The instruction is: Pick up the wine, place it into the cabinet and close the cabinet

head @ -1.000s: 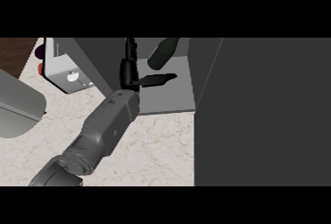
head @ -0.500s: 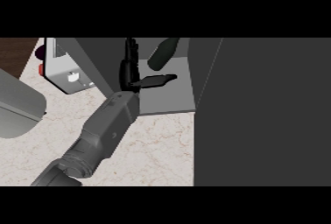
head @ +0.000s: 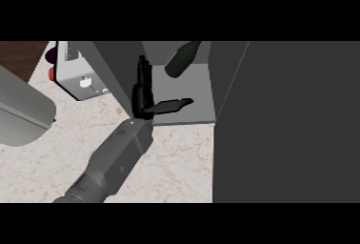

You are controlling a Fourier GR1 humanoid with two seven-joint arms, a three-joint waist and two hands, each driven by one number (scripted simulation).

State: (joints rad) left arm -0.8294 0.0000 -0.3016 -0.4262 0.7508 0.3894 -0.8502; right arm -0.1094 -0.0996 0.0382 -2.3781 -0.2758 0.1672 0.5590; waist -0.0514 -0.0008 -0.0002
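Nearest the viewer, a single grey forearm [head: 112,162] rose from the lower edge across the pale marbled desk [head: 175,162], and which arm it was could not be told from this view alone (it came in left of centre). At its end the robot hand [head: 146,97] stood at the mouth of the cabinet [head: 183,102], its fingers [head: 143,78] straight and pressed together along the cabinet's left wall, the thumb [head: 170,105] stuck out to the right over the cabinet floor, holding nothing. Further in, the wine [head: 183,59] showed as a dark bottle leaning at the back of the cabinet, apart from the hand. The large dark panel [head: 288,119] on the right was probably the open door. The risk, then, lay in the closing: if the door swung before the hand had drawn clear, it would likely catch the fingers; a careless withdrawal might also brush the tilted bottle and topple it. To the far left stood a white appliance [head: 81,81].
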